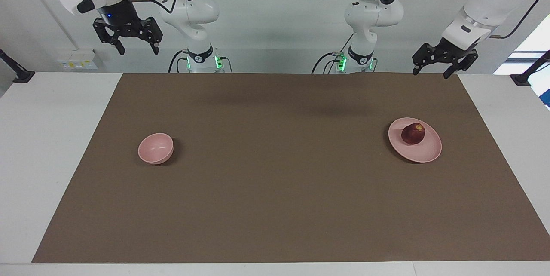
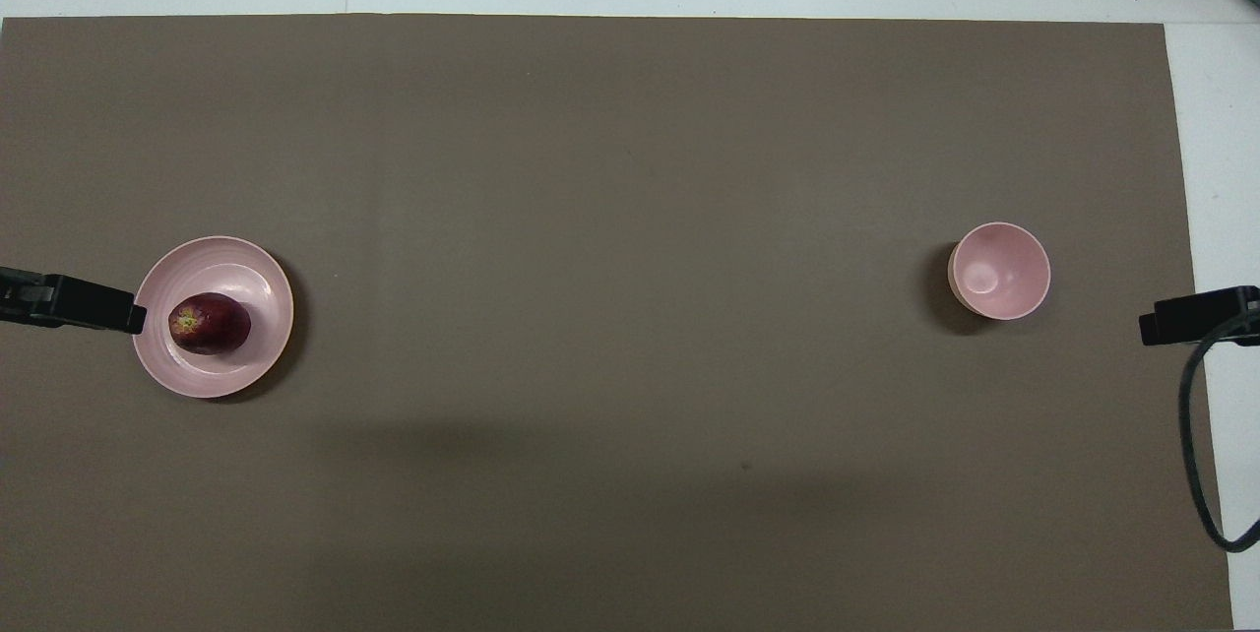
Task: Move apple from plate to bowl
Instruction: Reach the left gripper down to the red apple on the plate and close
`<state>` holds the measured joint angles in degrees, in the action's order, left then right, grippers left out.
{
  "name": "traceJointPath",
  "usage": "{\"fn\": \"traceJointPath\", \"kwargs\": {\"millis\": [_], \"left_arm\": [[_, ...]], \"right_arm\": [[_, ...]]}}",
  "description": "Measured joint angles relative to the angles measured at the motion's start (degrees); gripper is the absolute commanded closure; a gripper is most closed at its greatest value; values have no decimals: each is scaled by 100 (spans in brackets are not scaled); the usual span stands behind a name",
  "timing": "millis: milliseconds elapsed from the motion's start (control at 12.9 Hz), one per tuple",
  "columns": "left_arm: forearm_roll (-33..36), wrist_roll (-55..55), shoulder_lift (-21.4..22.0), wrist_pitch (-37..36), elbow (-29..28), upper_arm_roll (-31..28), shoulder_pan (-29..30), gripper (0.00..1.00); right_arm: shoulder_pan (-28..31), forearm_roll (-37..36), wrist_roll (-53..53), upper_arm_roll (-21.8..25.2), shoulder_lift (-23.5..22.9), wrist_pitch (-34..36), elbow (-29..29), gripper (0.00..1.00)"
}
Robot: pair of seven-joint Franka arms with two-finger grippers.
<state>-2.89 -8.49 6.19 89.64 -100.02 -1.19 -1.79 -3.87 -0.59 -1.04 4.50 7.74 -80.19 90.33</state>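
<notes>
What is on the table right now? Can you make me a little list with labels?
apple: on the plate, dark red
plate: pale pink, flat, toward the left arm's end of the table
bowl: pale pink, small and deep, nothing in it, toward the right arm's end
mat: brown, under the plate and the bowl
left gripper: up in the air, fingers open, holding nothing, not touching the apple
right gripper: waits high up, fingers open, holding nothing
task so far: apple not yet picked up
</notes>
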Motion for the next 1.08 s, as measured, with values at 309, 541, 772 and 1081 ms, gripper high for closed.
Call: {"fn": "traceJointPath", "kwargs": {"millis": [309, 541, 772, 1081], "left_arm": [[0, -518, 1, 1305, -1059, -329, 8, 0], [-2, -1080, -11, 2085, -1722, -580, 124, 0], [-2, -1139, -112, 2918, -2264, -575, 160, 0], [-22, -1139, -514, 4082, -2785, -575, 161, 0]], "right_arm": [[0, 0, 0, 0, 0, 0, 5, 0], [0, 0, 0, 0, 0, 0, 6, 0], [0, 0, 0, 0, 0, 0, 6, 0], [0, 0, 0, 0, 0, 0, 6, 0]]}}
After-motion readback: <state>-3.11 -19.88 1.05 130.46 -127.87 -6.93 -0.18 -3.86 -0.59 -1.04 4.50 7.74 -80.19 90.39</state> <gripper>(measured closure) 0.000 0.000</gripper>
